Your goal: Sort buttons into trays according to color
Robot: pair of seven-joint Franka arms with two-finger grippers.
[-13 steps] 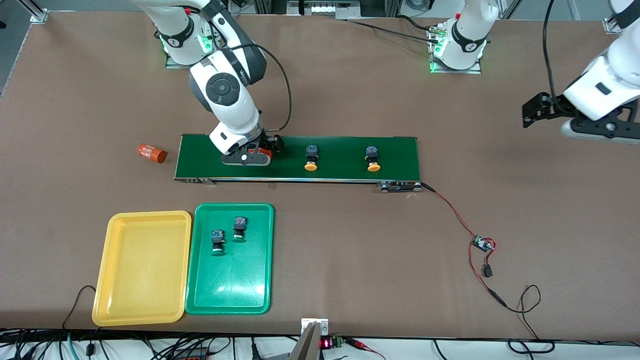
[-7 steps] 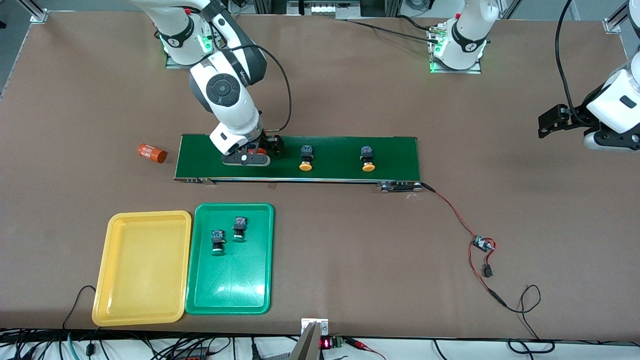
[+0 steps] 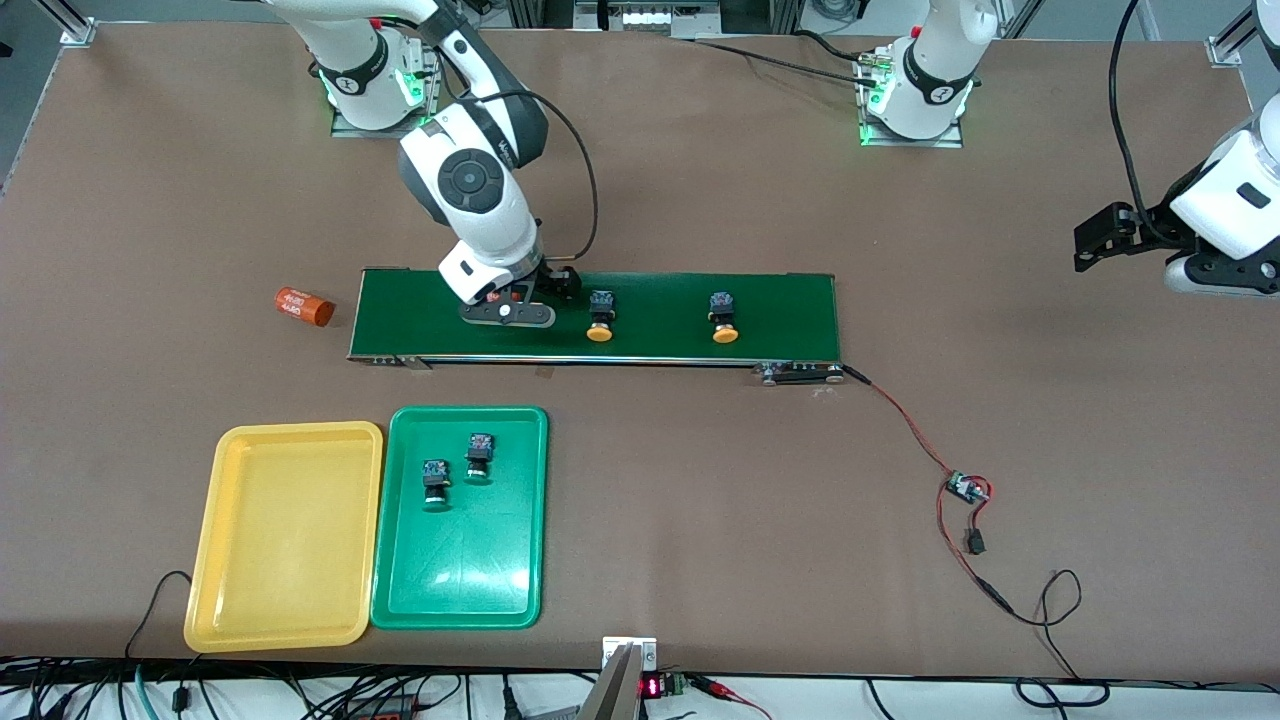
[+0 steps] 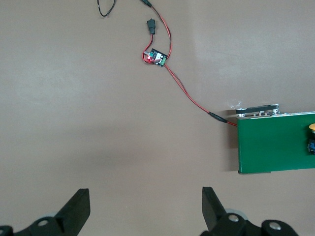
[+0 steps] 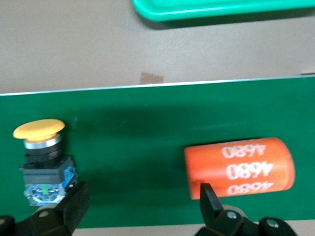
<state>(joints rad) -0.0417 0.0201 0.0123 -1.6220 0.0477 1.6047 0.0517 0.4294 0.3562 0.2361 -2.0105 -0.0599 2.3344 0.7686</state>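
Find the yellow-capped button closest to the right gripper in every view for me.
Front view: the yellow-capped button lies on the conveyor belt, beside the right gripper.
Right wrist view: it lies on the belt beside the orange cylinder, close to one finger.
Left wrist view: not in it.
Shared landmark: the green conveyor belt.

The right gripper (image 3: pixel 512 312) sits low over the belt (image 3: pixel 780 310), an orange cylinder (image 5: pixel 239 167) and a yellow button (image 3: pixel 600 315) close beside its fingers; the yellow tray (image 3: pixel 290 535) lies bare.
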